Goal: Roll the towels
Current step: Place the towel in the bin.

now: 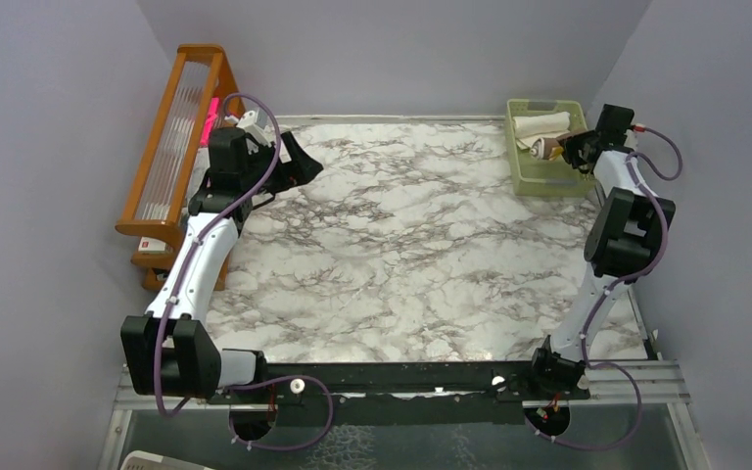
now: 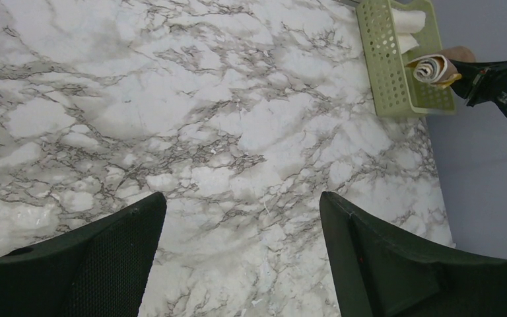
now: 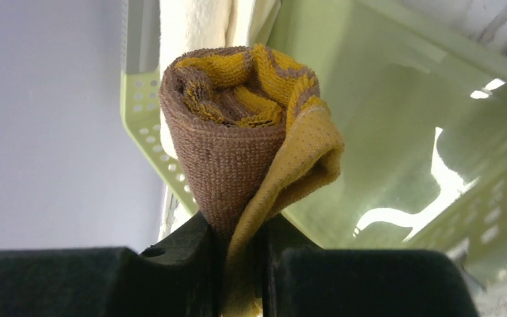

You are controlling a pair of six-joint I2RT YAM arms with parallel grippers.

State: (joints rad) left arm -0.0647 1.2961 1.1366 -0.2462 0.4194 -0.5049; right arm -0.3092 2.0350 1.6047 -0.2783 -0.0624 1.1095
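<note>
Fingers point(image 3: 171, 271) of the right gripper point(image 3: 241, 254) are nearly closed, pinching the lower end of a tight roll. The towel's brown side point(image 3: 221, 152) wraps the outside, and its mustard yellow side point(image 3: 237, 72) coils within it, trailing a flap down between the pads. Just beyond the fingertips sits the pale green basket point(image 3: 396, 132), where the cream-white towel point(image 3: 198, 26) lies behind the roll. The left gripper point(image 2: 242, 198) stands wide apart, holding nothing, above the marble table point(image 2: 171, 99).

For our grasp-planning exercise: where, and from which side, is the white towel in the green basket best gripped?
Grip the white towel across its middle, probably from above: the basket walls block its sides; only the top is open.
</note>
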